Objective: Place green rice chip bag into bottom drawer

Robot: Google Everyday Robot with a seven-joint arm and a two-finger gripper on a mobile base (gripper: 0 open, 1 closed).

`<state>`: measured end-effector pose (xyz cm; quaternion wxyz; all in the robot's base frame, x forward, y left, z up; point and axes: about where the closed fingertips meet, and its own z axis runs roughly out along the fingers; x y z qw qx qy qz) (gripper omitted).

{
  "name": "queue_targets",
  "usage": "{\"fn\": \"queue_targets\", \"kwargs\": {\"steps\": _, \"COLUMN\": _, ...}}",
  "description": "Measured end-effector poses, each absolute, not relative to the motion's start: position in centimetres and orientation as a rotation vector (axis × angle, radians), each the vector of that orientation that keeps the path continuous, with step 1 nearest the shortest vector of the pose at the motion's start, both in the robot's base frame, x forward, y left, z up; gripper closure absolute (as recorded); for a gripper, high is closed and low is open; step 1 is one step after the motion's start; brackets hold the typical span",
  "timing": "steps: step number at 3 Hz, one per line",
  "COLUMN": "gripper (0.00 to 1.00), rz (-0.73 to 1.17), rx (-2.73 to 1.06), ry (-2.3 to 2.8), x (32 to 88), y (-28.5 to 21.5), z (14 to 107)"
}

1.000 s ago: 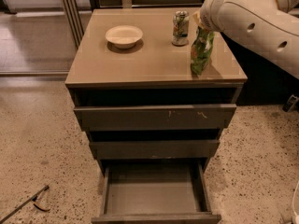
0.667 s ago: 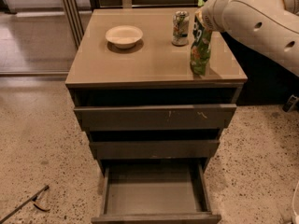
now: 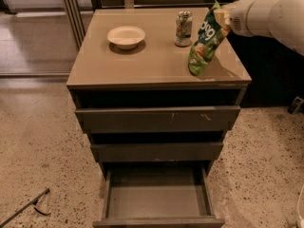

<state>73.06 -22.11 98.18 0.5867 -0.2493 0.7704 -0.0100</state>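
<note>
Status: green rice chip bag (image 3: 204, 44) is over the cabinet top (image 3: 152, 63), at the cabinet's right front corner. It is tilted, upper end leaning toward the cabinet's right edge, lower end down at the surface. Can't tell if the lower end touches the top or sits just above it.

gripper (image 3: 221, 18) is at the bag's upper end, above the cabinet's right edge, fingers clamped on the top of the pouch. White arm (image 3: 270, 13) comes in from beyond the cabinet's right side.

Drink can (image 3: 183, 28) stands upright on the cabinet top, just behind and left of the bag, apart from it. White bowl (image 3: 126, 36) sits on the cabinet top's left rear part, well apart from the bag.

bottom drawer (image 3: 156, 201) is pulled out at the cabinet's base, grey inside showing. Upper drawer (image 3: 156, 119) and middle drawer (image 3: 156, 152) each stick out slightly from the cabinet front. Thin dark rod (image 3: 23, 208) lies on the speckled floor left of the cabinet.
</note>
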Motion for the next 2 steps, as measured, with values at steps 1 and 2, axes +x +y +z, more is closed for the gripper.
{"fn": "queue_targets", "kwargs": {"steps": 1, "gripper": 1.0, "rz": 0.182, "rx": -0.51, "ry": 1.826, "x": 71.6, "y": -27.3, "z": 96.0}}
{"fn": "queue_targets", "kwargs": {"steps": 2, "gripper": 1.0, "rz": 0.295, "rx": -0.552, "ry": 1.749, "x": 70.4, "y": -25.7, "z": 99.7}}
